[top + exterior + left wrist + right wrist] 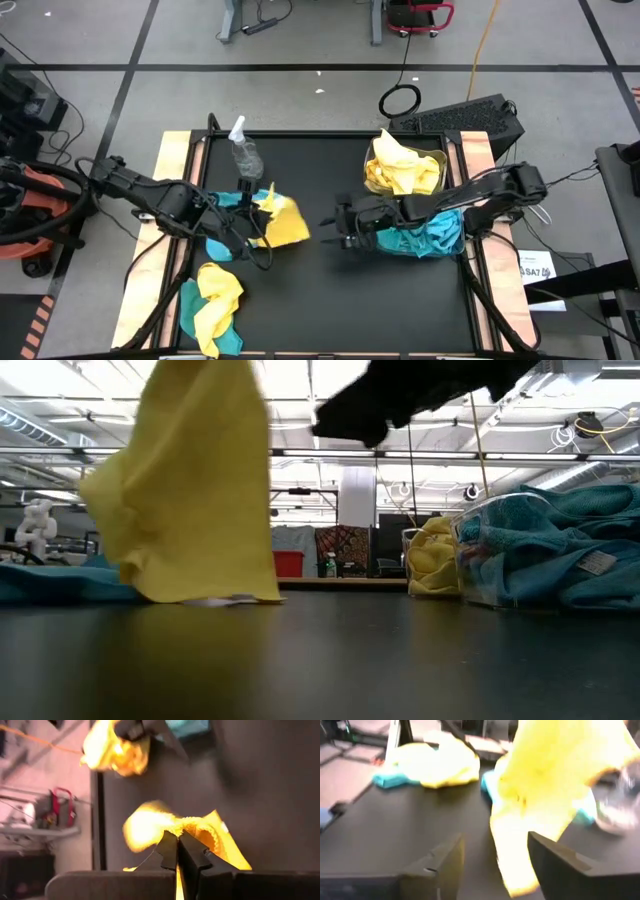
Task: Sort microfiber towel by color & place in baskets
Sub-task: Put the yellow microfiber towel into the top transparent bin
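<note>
Yellow microfiber towel (283,226) pinched in the left gripper (178,842), fingers fully closed on one bunched edge, lifted above the bench (330,300) at roughly 9 o'clock from its centre, just right of the spray bottle (245,155). Hangs as a drape in the low view, lower hem near the dark surface; contact there impossible to judge. Right gripper (335,227) just beyond at 3 o'clock, fingers spread apart, empty, facing the cloth. Behind it, two baskets: yellow-filled one (405,165) at 1 o'clock, teal-filled one (430,237) at 3 o'clock. Mixed yellow and teal pile (212,305) at 7 o'clock. More teal cloths (222,243) half hidden under the left arm. Right wrist view smeared, left arm's fingers lost there.
</note>
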Controlling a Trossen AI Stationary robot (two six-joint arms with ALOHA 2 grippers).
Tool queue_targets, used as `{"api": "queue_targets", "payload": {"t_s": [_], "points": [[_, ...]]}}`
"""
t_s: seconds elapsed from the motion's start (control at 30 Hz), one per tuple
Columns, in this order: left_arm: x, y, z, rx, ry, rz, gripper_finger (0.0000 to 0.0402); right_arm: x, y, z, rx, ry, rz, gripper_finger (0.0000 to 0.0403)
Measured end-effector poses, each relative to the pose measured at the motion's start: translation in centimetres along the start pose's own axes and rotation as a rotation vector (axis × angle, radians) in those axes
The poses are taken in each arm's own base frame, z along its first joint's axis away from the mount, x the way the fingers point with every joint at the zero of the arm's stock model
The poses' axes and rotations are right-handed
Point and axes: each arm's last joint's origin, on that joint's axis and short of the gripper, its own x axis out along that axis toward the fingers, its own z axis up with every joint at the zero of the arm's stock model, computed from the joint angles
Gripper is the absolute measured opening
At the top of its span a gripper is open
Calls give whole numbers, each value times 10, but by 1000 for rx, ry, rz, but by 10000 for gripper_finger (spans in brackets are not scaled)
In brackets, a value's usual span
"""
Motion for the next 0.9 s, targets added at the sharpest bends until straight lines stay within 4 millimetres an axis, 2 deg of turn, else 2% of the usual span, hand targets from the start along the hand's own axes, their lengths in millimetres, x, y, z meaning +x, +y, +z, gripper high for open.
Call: {"api": "queue_targets", "payload": {"t_s": [0.2, 0.33, 0.5, 0.63, 0.9], "points": [[3, 7, 8, 27, -66, 40, 0, 28, -5, -5, -25, -146, -58, 280], [2, 9, 14, 51, -121, 51, 0, 39, -10, -9, -42, -211, -92, 308], [2, 12, 22, 75, -208, 45, 0, 53, -12, -13, -46, -300, -87, 311], [2, 17, 29, 90, -267, 70, 0, 66, -17, -14, -41, -301, -97, 305], [6, 28, 30, 125, -277, 119, 0, 99, -10, -13, -14, -313, 141, 301]]}}
